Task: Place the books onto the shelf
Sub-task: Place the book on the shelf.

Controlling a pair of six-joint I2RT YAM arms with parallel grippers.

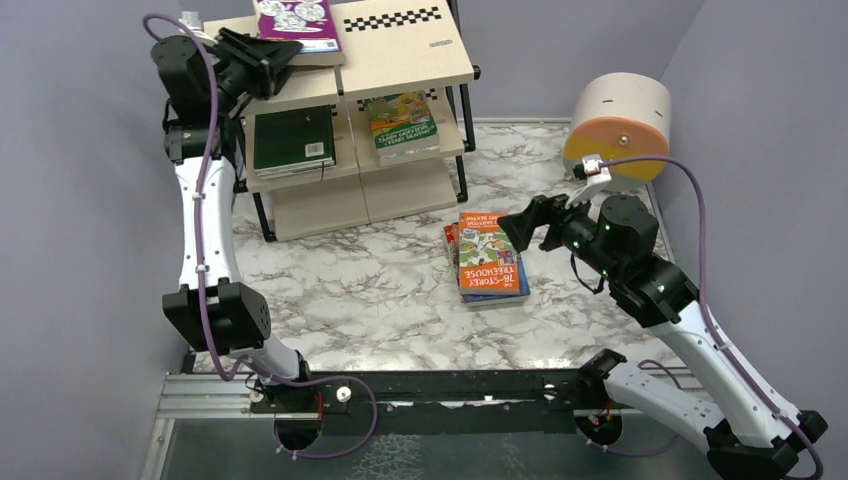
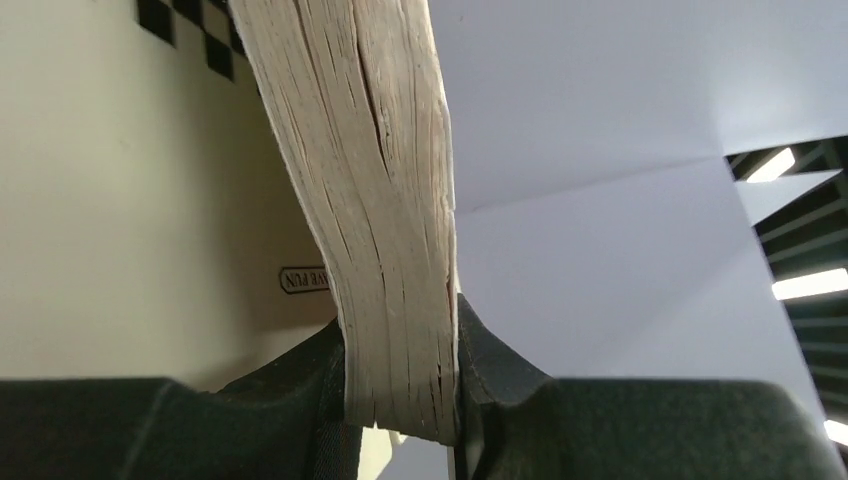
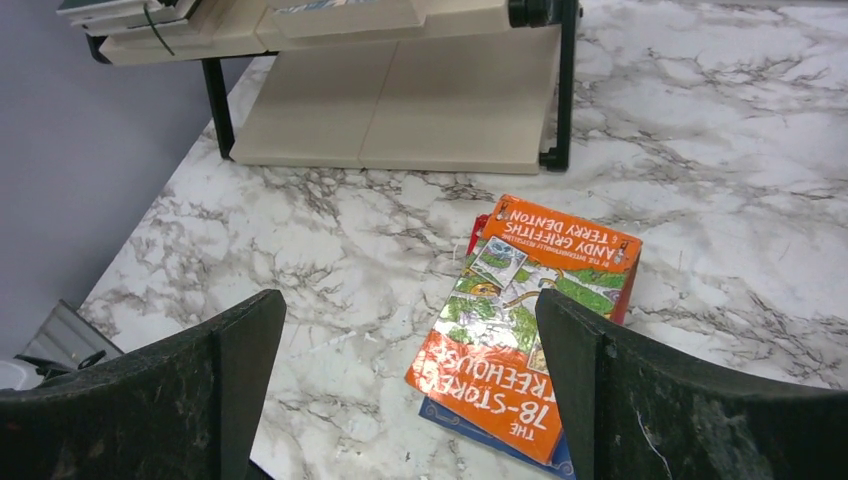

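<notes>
My left gripper (image 1: 283, 57) is shut on a purple book (image 1: 298, 22) and holds it over the top board of the shelf (image 1: 410, 60). In the left wrist view the book's page edge (image 2: 380, 200) is clamped between my left gripper's (image 2: 400, 350) jaws, next to the beige board (image 2: 120, 200). A dark green book (image 1: 293, 140) and a green cartoon book (image 1: 402, 122) lie on the middle tier. On the table, an orange book (image 1: 488, 255) tops a small pile. My right gripper (image 1: 528, 225) hangs open just right of that pile. In the right wrist view, the right gripper (image 3: 408, 312) is above the orange book (image 3: 520, 320), which lies on a blue book (image 3: 480, 425).
A round beige-and-orange drum (image 1: 620, 122) stands at the back right, close behind my right arm. The marble table (image 1: 350, 290) is walled in by grey panels. The shelf's bottom board (image 3: 450, 110) lies beyond the pile in the right wrist view.
</notes>
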